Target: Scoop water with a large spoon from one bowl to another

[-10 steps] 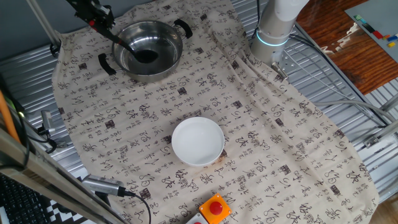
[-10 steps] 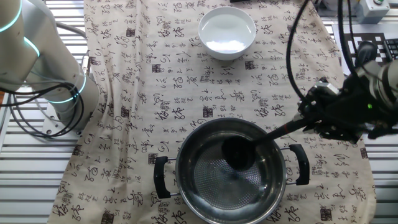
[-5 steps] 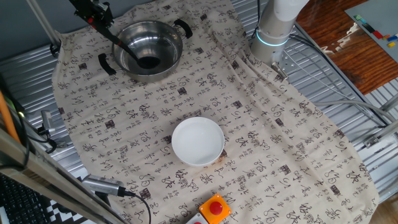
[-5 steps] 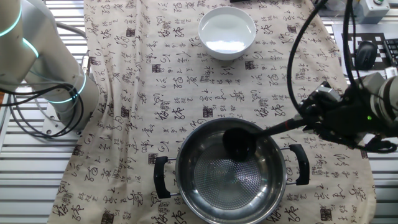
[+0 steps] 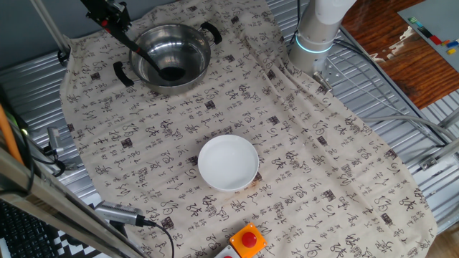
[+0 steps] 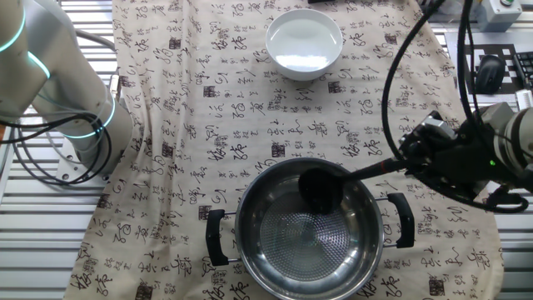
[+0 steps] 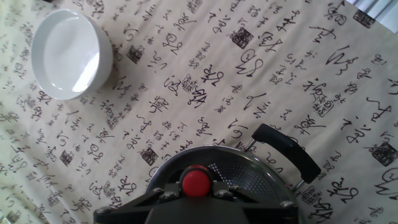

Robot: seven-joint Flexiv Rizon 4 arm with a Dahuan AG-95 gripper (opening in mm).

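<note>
While black overall, ladle point(image 6: 321, 189) ends in red tip.

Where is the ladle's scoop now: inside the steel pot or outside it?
Inside: the ladle scoop sits within the pot rim.

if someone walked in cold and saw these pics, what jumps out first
Probably the shiny steel pot near one edge of the calligraphy-print cloth, with the black ladle dipped inside it, held by the gripper at the pot's side. Next, the plain white bowl, alone on the cloth well away from the pot.
</note>
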